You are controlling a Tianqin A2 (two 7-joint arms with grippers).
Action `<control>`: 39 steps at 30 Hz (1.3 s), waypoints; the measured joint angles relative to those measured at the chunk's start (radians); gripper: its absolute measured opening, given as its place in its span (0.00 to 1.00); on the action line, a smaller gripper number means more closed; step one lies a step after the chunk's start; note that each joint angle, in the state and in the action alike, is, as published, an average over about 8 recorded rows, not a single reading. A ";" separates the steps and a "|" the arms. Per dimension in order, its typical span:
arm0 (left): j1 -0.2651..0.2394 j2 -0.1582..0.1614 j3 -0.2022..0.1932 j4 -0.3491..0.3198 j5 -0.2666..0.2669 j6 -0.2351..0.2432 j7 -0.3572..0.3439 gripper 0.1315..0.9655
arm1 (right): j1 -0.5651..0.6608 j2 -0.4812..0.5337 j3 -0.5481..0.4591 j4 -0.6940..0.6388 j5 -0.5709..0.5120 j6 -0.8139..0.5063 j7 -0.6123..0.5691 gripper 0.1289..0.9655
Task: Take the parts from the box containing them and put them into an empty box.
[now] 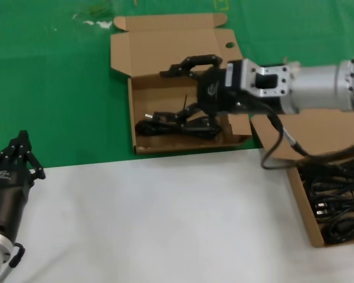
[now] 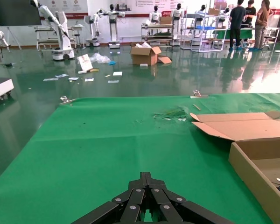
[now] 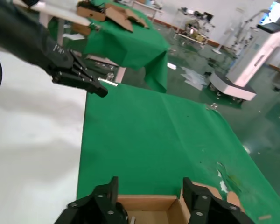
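The wide box with a round-holed flap [image 1: 133,100] lies open on the green cloth, and one black cable bundle [image 1: 176,127] rests on its floor near the front wall. My right gripper [image 1: 160,94] hangs open over this box, its lower finger well above the cable and nothing held between the fingers. From the right wrist, the open right gripper [image 3: 149,184] frames the box's far wall [image 3: 147,204]. At the right edge, the plain box [image 1: 300,197] holds several black cables [image 1: 339,206]. My left gripper [image 1: 22,137] is parked at the lower left, shut and empty, as the shut left gripper [image 2: 147,176] in its own view confirms.
Green cloth [image 1: 53,88] covers the far half of the table and a white surface [image 1: 165,218] the near half. The wide box's lid [image 1: 165,47] lies folded back behind it. My right arm [image 1: 318,88] spans across above the plain box's lid.
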 joint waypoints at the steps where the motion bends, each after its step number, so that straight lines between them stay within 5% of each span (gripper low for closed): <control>1: 0.000 0.000 0.000 0.000 0.000 0.000 0.000 0.01 | -0.012 0.009 0.005 0.021 0.004 0.003 0.014 0.34; 10: 0.000 0.000 0.000 0.000 0.000 0.000 0.000 0.03 | -0.058 0.025 0.025 0.074 0.017 0.033 0.046 0.57; 24: 0.000 0.000 0.000 0.000 0.000 0.000 0.000 0.22 | -0.204 -0.006 0.096 0.132 0.062 0.197 0.057 0.89; 31: 0.000 0.000 0.000 0.000 0.000 0.000 0.000 0.29 | -0.288 -0.023 0.137 0.166 0.088 0.292 0.065 0.93; 39: 0.000 0.000 0.000 0.000 0.000 0.000 0.000 0.53 | -0.383 -0.043 0.183 0.203 0.118 0.399 0.073 0.99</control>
